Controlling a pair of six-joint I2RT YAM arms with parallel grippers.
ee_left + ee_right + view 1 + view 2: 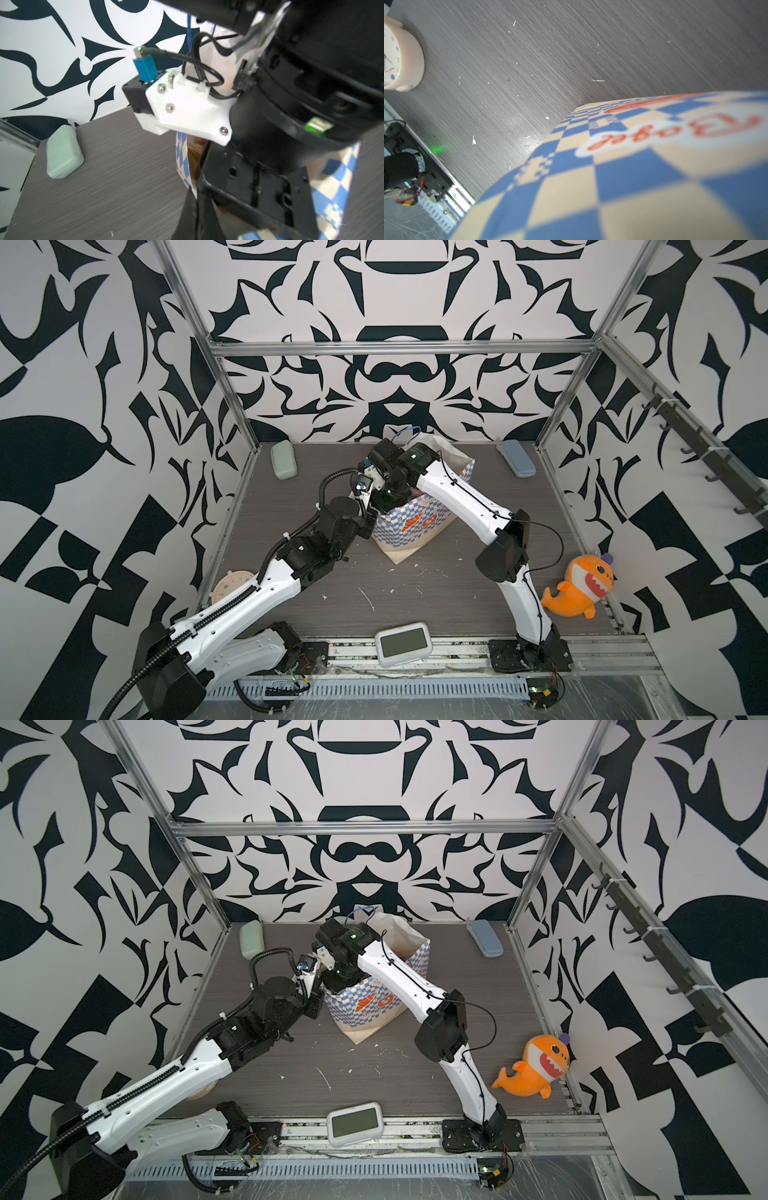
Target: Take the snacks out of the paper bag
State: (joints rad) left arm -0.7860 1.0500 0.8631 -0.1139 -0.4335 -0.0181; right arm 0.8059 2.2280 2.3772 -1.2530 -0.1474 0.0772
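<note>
A grey wood-grain desk (415,585) is being shown from above, inside a frame with black-and-white patterned walls. The paper bag (409,526) is being stood upright toward the far middle of the desk and is being worked on by both arms. The right arm (457,493) is being reached down through the bag's open top from the right. The right jaws are being hidden by the bag's walls, so it cannot be told whether they are apart or together. The left arm (266,585) is being held at the bag's near left corner, and the left jaws appear to be pressed together on the paper rim there. The snacks (200,143) are being glimpsed only as a sliver of colour inside the bag's mouth; none is being shown on the desk.

Several risks are being judged likely. The light bag could be tipped or lifted if a packet is dragged against its wall. The pinched rim could be torn. A glossy packet, grasped unseen, could be dropped. The blue cord handle (405,430) could be snagged by the right wrist.
</note>
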